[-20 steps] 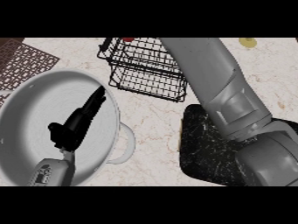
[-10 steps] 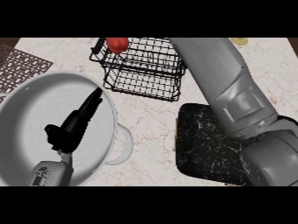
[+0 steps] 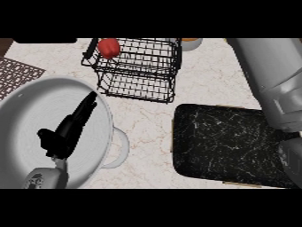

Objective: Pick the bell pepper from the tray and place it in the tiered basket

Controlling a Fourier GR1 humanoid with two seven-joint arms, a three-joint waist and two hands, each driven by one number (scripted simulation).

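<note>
Pale veined stone makes up the counter [image 3: 146, 119], which fills the view from the head. The fingers [image 3: 87, 105] of the left hand [image 3: 69, 128] lie straight and relaxed, pointing up and to the right, with the thumb [image 3: 46, 134] sticking out to the left. They hold nothing. This hand hangs over the inside of a large white pot [image 3: 22, 111] at the lower left, its dark shape set against the pot's pale floor, and its grey wrist [image 3: 47, 177] enters from the bottom edge. One handle of the pot juts out on the right side towards the tray. Beyond the pot's far left rim lies a brown patterned mat [image 3: 9, 73]. The tiered basket [image 3: 140, 66], made of black wire, stands at the top centre, apart from the pot. The bell pepper [image 3: 109, 48] is red and sits among the wires at the basket's far left corner; which tier bears it cannot be told. The tray [image 3: 231, 146] is a dark slab with pale marbling, lying at the lower right just beside the pot's handle, and nothing rests on its visible part. The right forearm [image 3: 277, 84] crosses the tray's right side and rises to the top edge, where the right hand is cut off from sight, so its fingers cannot be judged. A small orange-topped cup [image 3: 191, 43] shows just behind the basket's right end.
</note>
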